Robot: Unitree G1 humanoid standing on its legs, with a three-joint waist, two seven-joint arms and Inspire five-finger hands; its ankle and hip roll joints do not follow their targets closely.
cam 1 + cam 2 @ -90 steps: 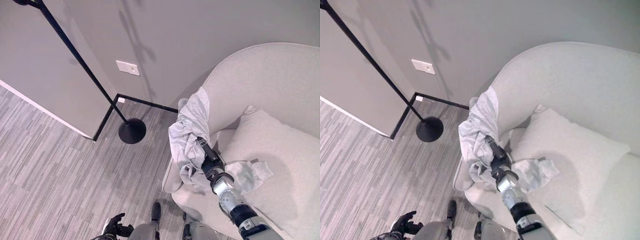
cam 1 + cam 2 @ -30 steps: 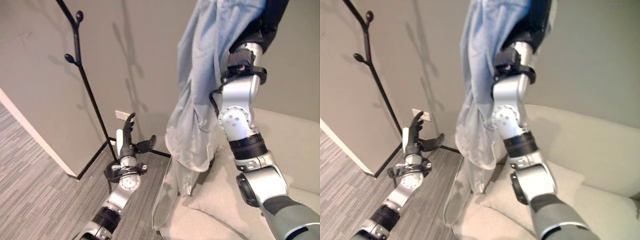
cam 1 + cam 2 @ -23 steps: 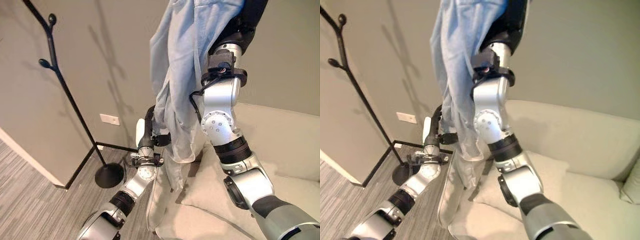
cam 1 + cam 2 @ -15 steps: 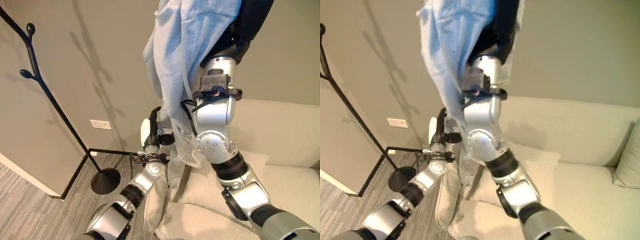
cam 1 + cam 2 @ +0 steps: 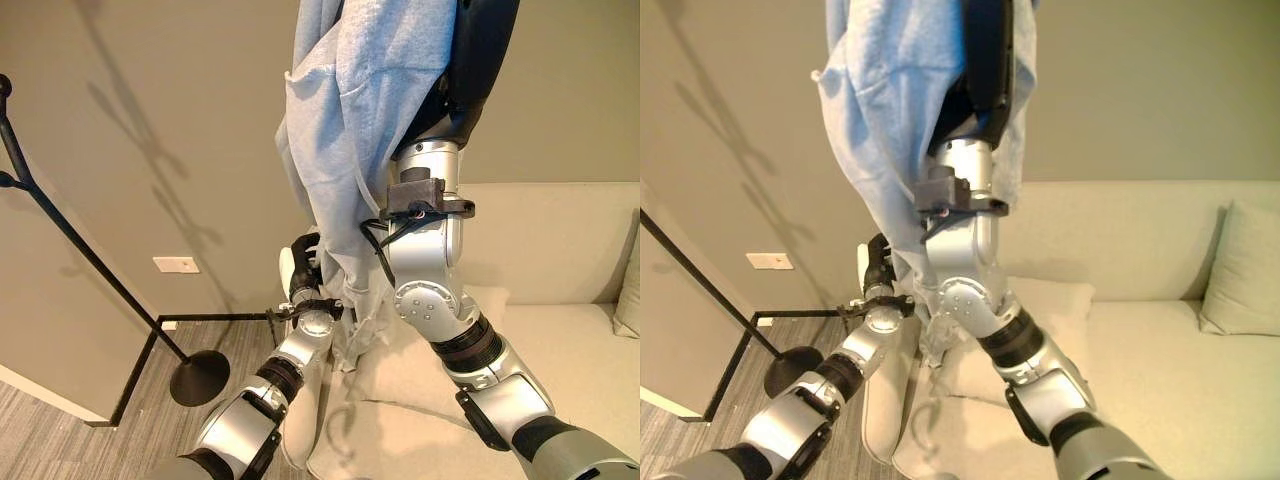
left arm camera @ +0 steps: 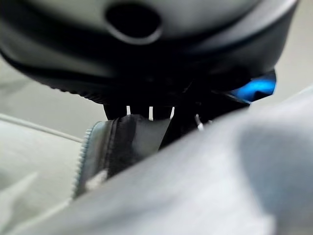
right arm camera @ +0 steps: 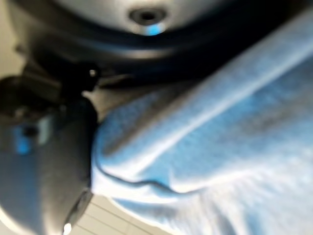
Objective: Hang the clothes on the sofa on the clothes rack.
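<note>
Right hand [image 5: 478, 55] raised high, light-blue garment [image 5: 365, 120] draped over it — grip unclear, maybe clamped; left hand [image 5: 303, 275] at its hem — fingers visible.

Wall plate [image 5: 176, 265] low on beige wall [image 5: 180, 120]; cushions [image 5: 1240, 265] on seat; grey plank floor [image 5: 60, 440].

Garment [image 5: 370, 130] hangs up high off right hand [image 5: 480, 50], draped down in front of the wall. Left hand [image 5: 303, 275] sits at its lower edge, touching the cloth. Sofa [image 5: 560, 300] right and behind, cushion [image 5: 1050, 310] on the seat. Clothes rack [image 5: 90, 270] stands on the floor, far left, well apart.
</note>
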